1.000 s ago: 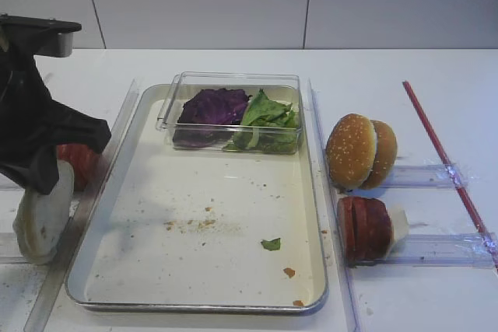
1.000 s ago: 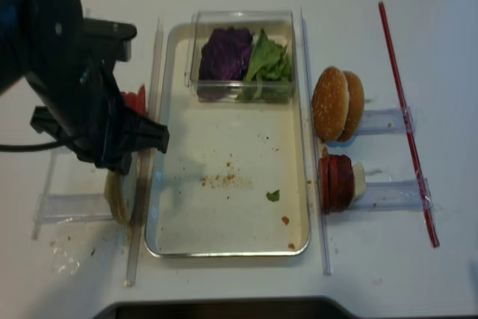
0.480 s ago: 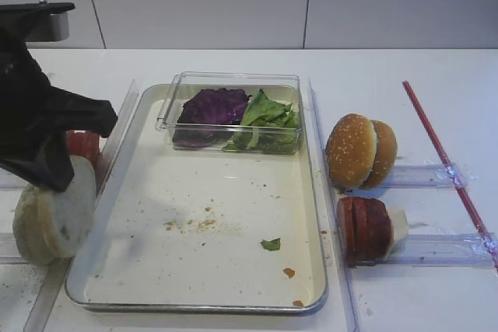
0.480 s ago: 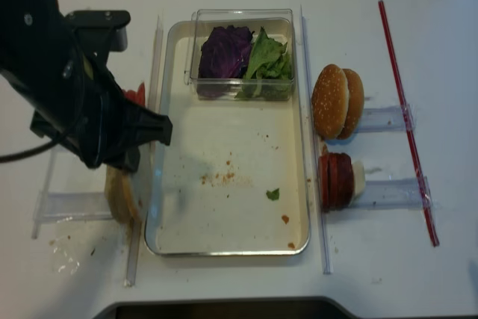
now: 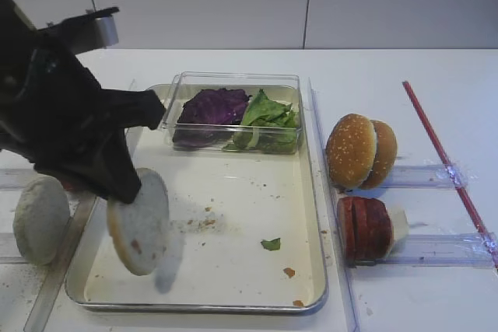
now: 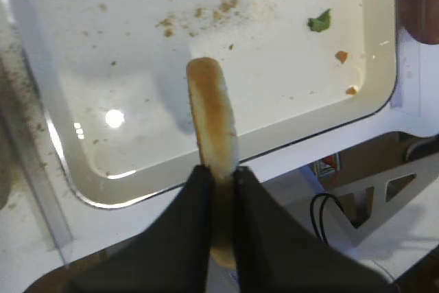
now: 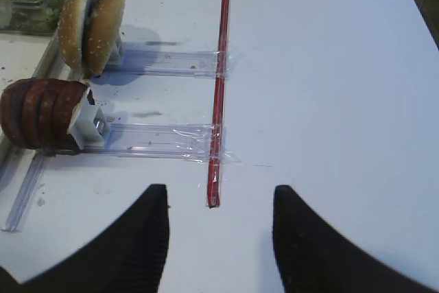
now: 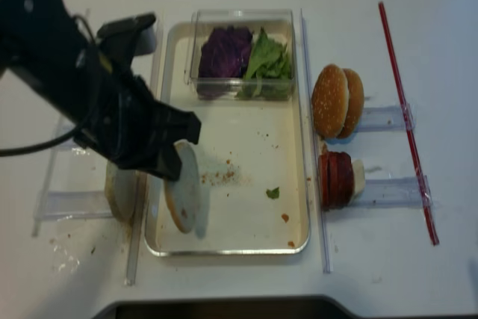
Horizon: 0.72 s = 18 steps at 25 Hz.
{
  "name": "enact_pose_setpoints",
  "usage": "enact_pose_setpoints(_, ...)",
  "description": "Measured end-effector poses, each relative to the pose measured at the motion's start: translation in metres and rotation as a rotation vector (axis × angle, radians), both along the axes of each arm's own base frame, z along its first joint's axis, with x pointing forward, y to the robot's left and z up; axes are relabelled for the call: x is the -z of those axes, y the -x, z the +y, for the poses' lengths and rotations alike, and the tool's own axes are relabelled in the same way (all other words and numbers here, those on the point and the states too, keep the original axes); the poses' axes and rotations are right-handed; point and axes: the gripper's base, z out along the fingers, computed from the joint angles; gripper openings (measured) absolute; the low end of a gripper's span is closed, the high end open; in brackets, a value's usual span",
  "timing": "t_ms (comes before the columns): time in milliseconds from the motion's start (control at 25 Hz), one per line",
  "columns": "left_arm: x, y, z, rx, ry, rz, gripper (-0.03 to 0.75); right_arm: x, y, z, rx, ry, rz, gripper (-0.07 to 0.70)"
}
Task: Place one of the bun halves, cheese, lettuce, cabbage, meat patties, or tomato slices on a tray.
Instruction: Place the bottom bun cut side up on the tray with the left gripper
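My left gripper (image 6: pixel 218 173) is shut on a pale bun half (image 6: pixel 211 114), held on edge. In the high view that bun half (image 5: pixel 138 221) hangs over the left side of the silver tray (image 5: pixel 241 192). A second pale bun half (image 5: pixel 40 218) stays in the rack left of the tray. The lettuce (image 5: pixel 268 114) and cabbage (image 5: pixel 212 106) lie in a clear box at the tray's far end. Meat patties (image 5: pixel 364 227) stand on edge to the right. The tomato slices are hidden behind the left arm, and no cheese shows. My right gripper (image 7: pixel 219 200) is open over bare table.
Two sesame bun halves (image 5: pixel 362 149) stand in a clear rail right of the tray. A red strip (image 7: pixel 218 101) runs along the table ahead of the right gripper. Crumbs and a leaf scrap (image 5: pixel 271 244) lie on the tray floor.
My left gripper lifted the pale bun half out of the left rack and carried it right, over the tray's rim. The other bun half stayed behind.
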Motion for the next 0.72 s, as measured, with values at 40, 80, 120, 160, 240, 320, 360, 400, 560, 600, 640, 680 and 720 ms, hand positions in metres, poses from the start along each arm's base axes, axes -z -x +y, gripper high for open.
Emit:
enact_pose_setpoints(40,0.005,-0.004,-0.004,0.016,0.015,0.012,0.053,0.0,0.0,0.0,0.0,0.0,0.0,0.382)
enact_pose_setpoints(80,0.009,-0.007,-0.007,0.031,0.033,0.023,0.053,0.0,0.0,0.0,0.0,0.0,0.0,0.382)
enact_pose_setpoints(120,0.015,-0.011,-0.011,0.05,0.048,0.028,0.053,0.0,0.0,0.0,0.0,0.0,0.0,0.382)
enact_pose_setpoints(160,0.02,-0.015,-0.015,0.069,0.073,0.032,0.053,0.0,0.0,0.0,0.0,0.0,0.0,0.382)
enact_pose_setpoints(240,0.027,-0.022,-0.023,0.096,0.12,0.032,0.053,0.0,0.0,0.0,0.0,0.0,0.0,0.382)
enact_pose_setpoints(320,0.033,-0.028,-0.029,0.118,0.163,0.019,0.053,0.0,0.0,0.0,0.0,0.0,0.0,0.382)
enact_pose_setpoints(360,0.035,-0.03,-0.031,0.122,0.179,0.013,0.053,0.0,0.0,0.0,0.0,0.0,0.0,0.382)
enact_pose_setpoints(400,0.037,-0.033,-0.032,0.129,0.184,0.002,0.053,0.0,0.0,0.0,0.0,0.0,0.0,0.382)
enact_pose_setpoints(560,0.046,-0.043,-0.031,0.124,0.209,-0.008,0.053,0.0,0.0,0.0,0.0,0.0,0.0,0.382)
enact_pose_setpoints(600,0.048,-0.046,-0.029,0.116,0.216,-0.009,0.053,0.0,0.0,0.0,0.0,0.0,0.0,0.382)
enact_pose_setpoints(640,0.049,-0.049,-0.027,0.107,0.225,-0.012,0.053,0.0,0.0,0.0,0.0,0.0,0.0,0.382)
enact_pose_setpoints(680,0.051,-0.052,-0.026,0.101,0.233,-0.013,0.053,0.0,0.0,0.0,0.0,0.0,0.0,0.382)
enact_pose_setpoints(720,0.052,-0.054,-0.024,0.09,0.245,-0.011,0.053,0.0,0.0,0.0,0.0,0.0,0.0,0.382)
